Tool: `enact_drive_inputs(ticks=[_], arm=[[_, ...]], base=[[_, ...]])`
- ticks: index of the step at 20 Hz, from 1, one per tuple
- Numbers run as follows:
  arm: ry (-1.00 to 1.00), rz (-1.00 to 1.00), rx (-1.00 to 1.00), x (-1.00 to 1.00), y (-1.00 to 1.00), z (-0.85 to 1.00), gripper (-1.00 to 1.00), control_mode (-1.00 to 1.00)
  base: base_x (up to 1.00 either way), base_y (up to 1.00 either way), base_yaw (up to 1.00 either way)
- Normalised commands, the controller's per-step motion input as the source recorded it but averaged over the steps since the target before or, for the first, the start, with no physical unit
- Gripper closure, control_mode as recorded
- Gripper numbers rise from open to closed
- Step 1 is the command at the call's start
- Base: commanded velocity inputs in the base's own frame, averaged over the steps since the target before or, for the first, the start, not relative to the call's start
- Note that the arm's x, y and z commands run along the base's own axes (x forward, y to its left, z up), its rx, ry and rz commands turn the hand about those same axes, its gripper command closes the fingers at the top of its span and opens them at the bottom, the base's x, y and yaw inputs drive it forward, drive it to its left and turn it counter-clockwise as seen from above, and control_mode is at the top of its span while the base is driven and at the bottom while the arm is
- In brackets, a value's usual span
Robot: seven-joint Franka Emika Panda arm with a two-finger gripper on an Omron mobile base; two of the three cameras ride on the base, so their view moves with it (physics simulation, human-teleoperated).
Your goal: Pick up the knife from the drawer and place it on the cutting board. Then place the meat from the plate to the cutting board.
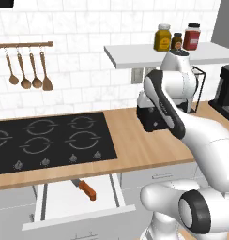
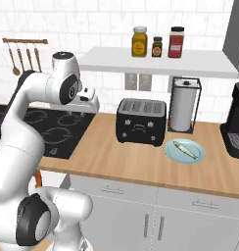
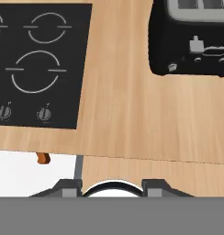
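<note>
Orange-handled knife [image 1: 85, 188] lies in drawer [image 1: 55, 201], seemingly untouched

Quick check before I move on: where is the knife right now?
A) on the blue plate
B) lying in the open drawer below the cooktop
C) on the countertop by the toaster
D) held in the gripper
B: the knife with its orange-brown handle lies on the white floor of the pulled-out drawer, below the cooktop, with nothing gripping it.
</note>
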Motion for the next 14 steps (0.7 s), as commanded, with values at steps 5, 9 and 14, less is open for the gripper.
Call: enact_drive_inputs(ticks=[5,9,14], arm=[[0.03,0.02,0.00,-0.32,-0.02,-0.20,-1.00,-1.00],[0.04,0.00,0.00,-0.72,-0.19,-0.26,-1.00,-1.00],[0.03,0.00,-0.03,-0.62,-0.07,-0.41,-1.00,-1.00]], base=[[0.00,0.00,0.00],[0.00,0.00,0.00],[0.00,0.00,0.00]])
